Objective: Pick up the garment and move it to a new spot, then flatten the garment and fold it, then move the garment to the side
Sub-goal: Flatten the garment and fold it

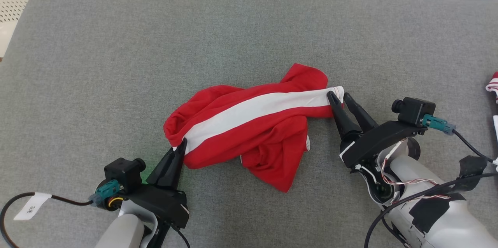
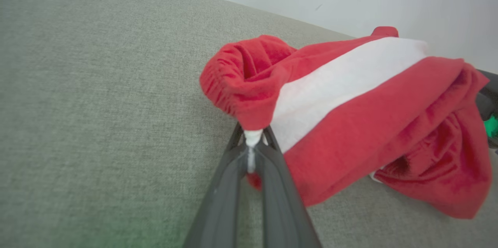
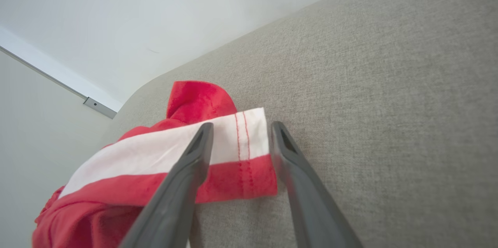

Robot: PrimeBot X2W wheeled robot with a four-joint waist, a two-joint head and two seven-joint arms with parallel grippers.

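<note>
- In the middle of the head view, the garment (image 1: 249,123) lay bunched on the grey upholstered surface (image 1: 116,53). It was red, with a white stripe (image 1: 264,110) running from lower left to upper right.
- The left gripper (image 1: 179,147) sat at the lower-left end of the stripe with its fingers together, clamped on the garment. In the left wrist view a sliver of white cloth and a bit of red were pinched between the tips.
- The right gripper (image 1: 337,98) sat at the upper-right end with its fingers apart, not yet gripping. In the right wrist view one finger lay over the stitched hem (image 3: 249,139), and the other rested on bare surface just beside the hem's edge.
- Judgement: the two ends of the stripe offered a ready straight line. One end was already secured and the other was lined up for a pinch, so the cloth could be lifted or drawn taut between two points.
- Hidden: the lower folds were tucked under the heap, so the kind of garment could not be told.
- Whether the right finger pressed on the cloth or merely crossed above it could not be told.
- Cut off: a red-and-white item (image 1: 493,84) at the right edge and a pale perforated object (image 1: 11,11) at the upper left. Neither could be identified.
</note>
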